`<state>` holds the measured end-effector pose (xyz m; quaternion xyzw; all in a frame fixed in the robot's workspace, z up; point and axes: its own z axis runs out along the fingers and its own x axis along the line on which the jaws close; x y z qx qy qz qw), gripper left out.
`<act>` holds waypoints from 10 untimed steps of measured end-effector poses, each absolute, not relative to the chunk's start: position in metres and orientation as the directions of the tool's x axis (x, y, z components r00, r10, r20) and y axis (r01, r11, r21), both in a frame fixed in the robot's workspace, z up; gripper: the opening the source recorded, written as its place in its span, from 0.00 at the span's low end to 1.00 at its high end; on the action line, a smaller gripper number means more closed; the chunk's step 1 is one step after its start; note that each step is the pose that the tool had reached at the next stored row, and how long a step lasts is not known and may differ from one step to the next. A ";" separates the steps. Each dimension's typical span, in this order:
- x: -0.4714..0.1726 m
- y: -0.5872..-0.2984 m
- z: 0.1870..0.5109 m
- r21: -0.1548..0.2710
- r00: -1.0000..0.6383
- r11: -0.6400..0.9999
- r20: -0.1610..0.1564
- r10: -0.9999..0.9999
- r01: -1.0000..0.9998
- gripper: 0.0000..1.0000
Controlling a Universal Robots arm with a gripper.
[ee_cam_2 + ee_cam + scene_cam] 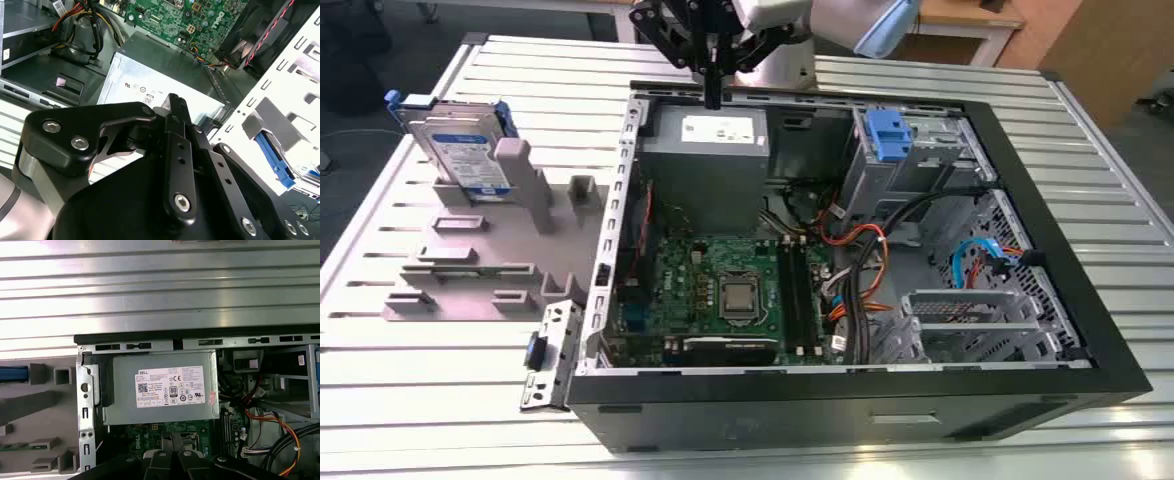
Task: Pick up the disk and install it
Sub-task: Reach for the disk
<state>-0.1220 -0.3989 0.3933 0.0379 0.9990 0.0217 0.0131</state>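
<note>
Gripper point(714, 98), fingers pressed together and empty, hangs pointing down over the power supply point(707, 168), well apart from the disk point(464, 150).

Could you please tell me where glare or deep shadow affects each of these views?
First wrist view: the ribbed table glares in bright bands. Second wrist view: the case's perforated panel washes out white, and the gripper is a dark mass. Exterior view: even light, the disk plainly lit, no strong glare.

ribbed metal table point(427, 400), dark floor point(350, 175), wooden cabinet point(1091, 45) behind.
</note>
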 end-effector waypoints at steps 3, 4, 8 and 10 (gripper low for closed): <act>-0.122 -0.399 0.393 0.044 -0.997 0.996 -0.024 0.076 0.075 0.11; -0.122 -0.399 0.393 0.044 -0.997 0.996 -0.024 0.076 0.075 0.11; -0.122 -0.399 0.393 0.044 -0.997 0.996 -0.024 0.076 0.075 0.11; -0.122 -0.399 0.393 0.044 -0.997 0.996 -0.024 0.076 0.075 0.11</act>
